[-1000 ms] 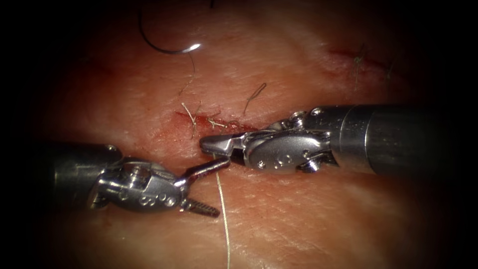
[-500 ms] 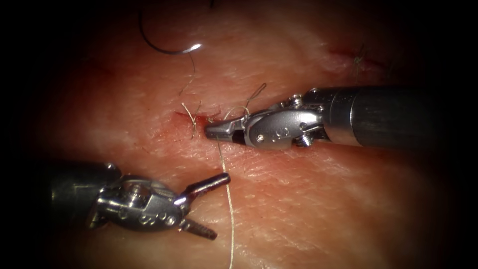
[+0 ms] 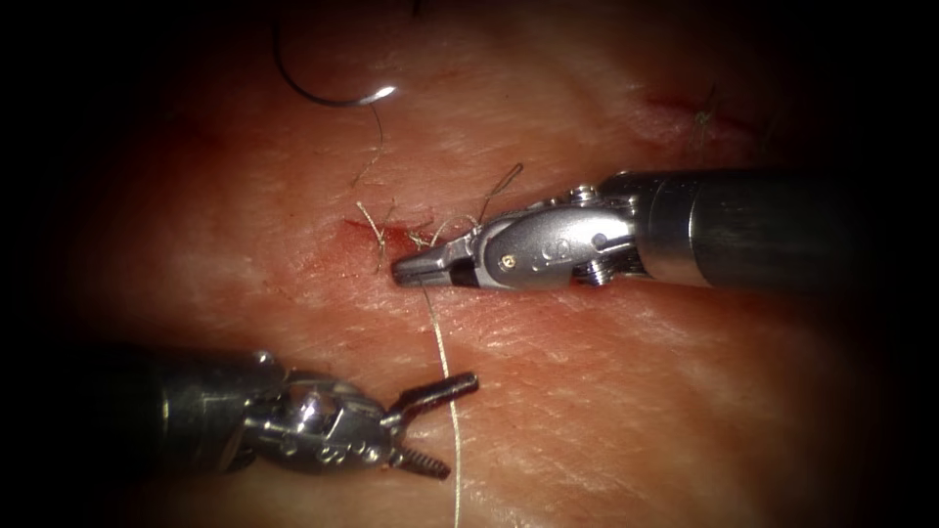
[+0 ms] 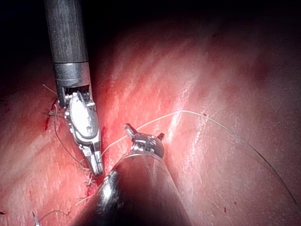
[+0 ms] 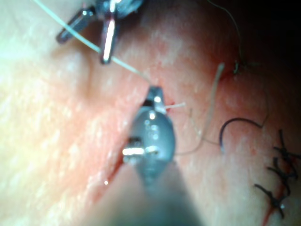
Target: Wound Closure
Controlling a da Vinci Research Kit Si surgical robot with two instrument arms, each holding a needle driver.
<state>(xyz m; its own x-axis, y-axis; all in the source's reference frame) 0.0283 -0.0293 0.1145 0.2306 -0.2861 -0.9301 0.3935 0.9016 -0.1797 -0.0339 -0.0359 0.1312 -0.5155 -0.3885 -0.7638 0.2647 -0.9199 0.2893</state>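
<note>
Right fingers (image 3: 403,273) pinch thread (image 3: 442,357).

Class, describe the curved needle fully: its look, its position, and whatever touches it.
The needle is a thin, dark metal arc with one bright glinting end. It lies free on the tissue, above and to the left of the cut in the endoscope view, and does not look driven into the tissue. Neither end effector holds it. A fine thread runs down from its glinting end toward the cut. The right wrist view shows it lying loose too, near finished stitches.
</note>
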